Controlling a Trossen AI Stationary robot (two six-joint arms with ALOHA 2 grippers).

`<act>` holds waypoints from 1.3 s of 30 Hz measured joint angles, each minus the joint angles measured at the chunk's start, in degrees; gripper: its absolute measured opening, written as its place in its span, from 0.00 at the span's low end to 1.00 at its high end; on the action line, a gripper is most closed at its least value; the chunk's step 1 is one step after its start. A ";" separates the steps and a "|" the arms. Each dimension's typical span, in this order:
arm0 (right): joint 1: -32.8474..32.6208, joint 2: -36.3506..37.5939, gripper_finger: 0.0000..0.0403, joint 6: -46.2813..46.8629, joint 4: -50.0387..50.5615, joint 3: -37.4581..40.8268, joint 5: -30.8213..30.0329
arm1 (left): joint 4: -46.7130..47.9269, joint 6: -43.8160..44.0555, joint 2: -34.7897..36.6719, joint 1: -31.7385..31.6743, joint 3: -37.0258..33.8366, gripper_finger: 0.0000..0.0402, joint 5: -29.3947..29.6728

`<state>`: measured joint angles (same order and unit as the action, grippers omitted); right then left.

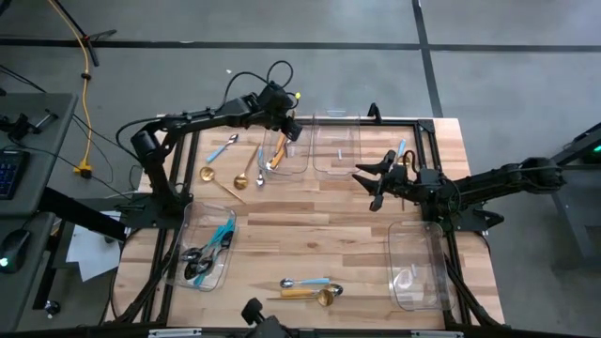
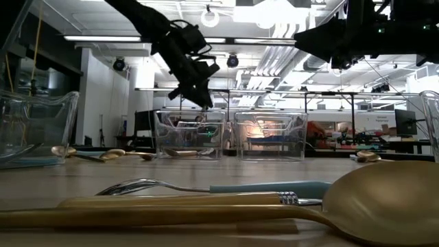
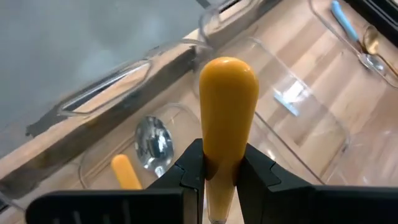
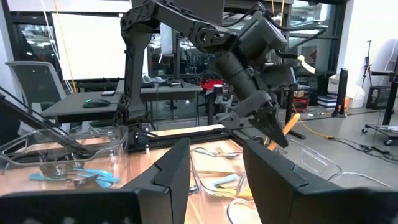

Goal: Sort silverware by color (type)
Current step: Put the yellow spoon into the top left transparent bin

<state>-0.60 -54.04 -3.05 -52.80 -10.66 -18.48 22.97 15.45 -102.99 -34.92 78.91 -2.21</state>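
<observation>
Worktop: pale wood planks (image 1: 310,221) fill the middle of my high view, grey floor around.
Left hand (image 1: 285,129): I have it at upper centre, clenched on an orange-handled utensil (image 3: 227,99), over a clear bin (image 1: 287,150) where another orange-handled spoon (image 3: 144,149) lies.
Right hand (image 1: 368,188): right of centre, fingers spread, gripping nothing.
Loose silverware: gold spoons (image 1: 223,182) upper left; a blue-handled spoon (image 1: 305,283) and gold spoon (image 1: 313,295) at bottom centre.
Lower-left bin (image 1: 204,252): dark-headed, blue-handled pieces (image 1: 208,253).
</observation>
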 joint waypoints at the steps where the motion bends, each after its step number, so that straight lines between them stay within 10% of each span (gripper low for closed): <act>1: 0.00 0.00 0.33 -0.06 0.00 0.00 0.00 | -0.06 0.39 -0.19 -0.33 0.03 0.11 -0.16; 39: 1.01 0.00 0.33 -0.39 1.60 -0.02 -0.01 | 2.61 2.00 -9.78 -0.52 0.04 0.14 -5.87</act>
<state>0.40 -54.04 -3.44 -51.20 -10.68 -18.49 25.58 17.45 -112.77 -35.44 78.96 -8.08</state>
